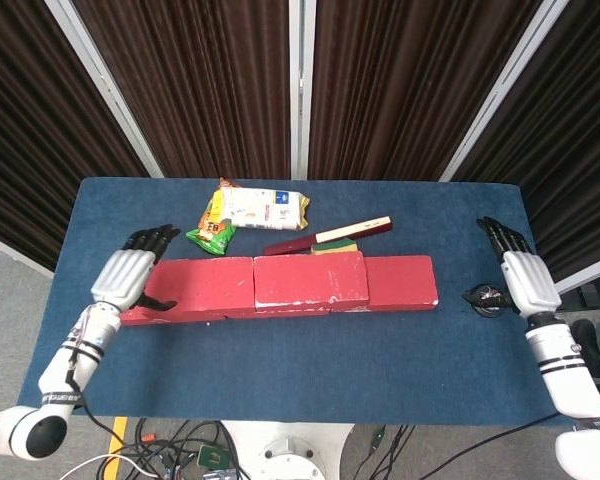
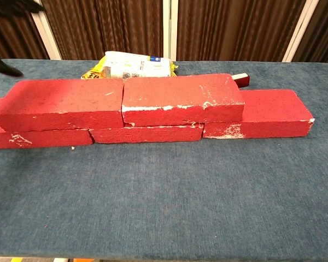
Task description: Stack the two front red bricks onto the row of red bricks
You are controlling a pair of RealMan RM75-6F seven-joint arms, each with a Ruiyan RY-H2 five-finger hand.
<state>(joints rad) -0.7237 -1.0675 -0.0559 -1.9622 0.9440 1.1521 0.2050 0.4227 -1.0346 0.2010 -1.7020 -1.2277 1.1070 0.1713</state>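
Observation:
Two red bricks lie side by side on top of the row of red bricks (image 1: 400,283) (image 2: 262,113): the left upper brick (image 1: 208,282) (image 2: 63,103) and the right upper brick (image 1: 310,278) (image 2: 180,98). My left hand (image 1: 130,275) hovers just left of the stack with its fingers spread, holding nothing and clear of the bricks. In the chest view only its dark fingertips (image 2: 5,66) show at the top left corner. My right hand (image 1: 525,275) is open near the table's right edge, well away from the bricks.
Snack bags (image 1: 255,210) (image 2: 134,64) lie behind the bricks. A pale wooden bar (image 1: 352,231), a dark red block (image 1: 288,244) and a green piece sit just behind the row. A small black object (image 1: 480,298) lies by my right hand. Blue cloth (image 1: 300,360) covers the table.

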